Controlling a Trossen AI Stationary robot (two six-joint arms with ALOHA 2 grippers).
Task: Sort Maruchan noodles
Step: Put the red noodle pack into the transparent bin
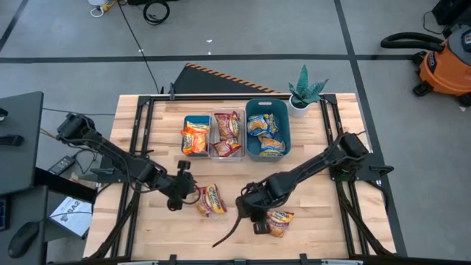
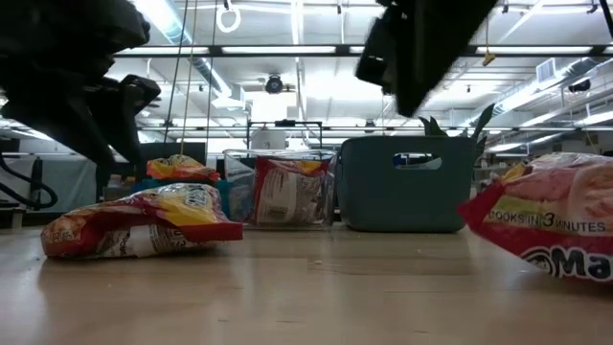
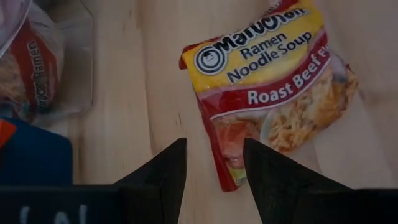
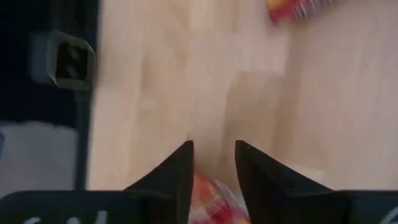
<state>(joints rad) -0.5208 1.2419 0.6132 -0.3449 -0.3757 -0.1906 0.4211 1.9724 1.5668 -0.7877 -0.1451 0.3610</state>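
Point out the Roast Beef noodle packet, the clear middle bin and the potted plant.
Red-and-yellow crinkly Roast Beef packet [image 3: 267,81], left wrist view: printed front.
Clear plastic middle bin [image 1: 227,155], high view: front rim.
Small green potted plant [image 1: 305,88], high view: leaves.

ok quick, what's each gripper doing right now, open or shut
Left gripper: open, empty, just short of the Roast Beef packet.
Right gripper: open, above another loose packet, not gripping it.

Table [image 1: 309,228] is pale wood planks, pretty matt, grain showing. The noodle packets [image 3: 267,81] are glossy crinkly plastic film. One clear plastic bin [image 1: 226,135] sits beside a teal one [image 1: 268,129] that looks matt. Gripper fingers [image 3: 168,177] are plain matt black.
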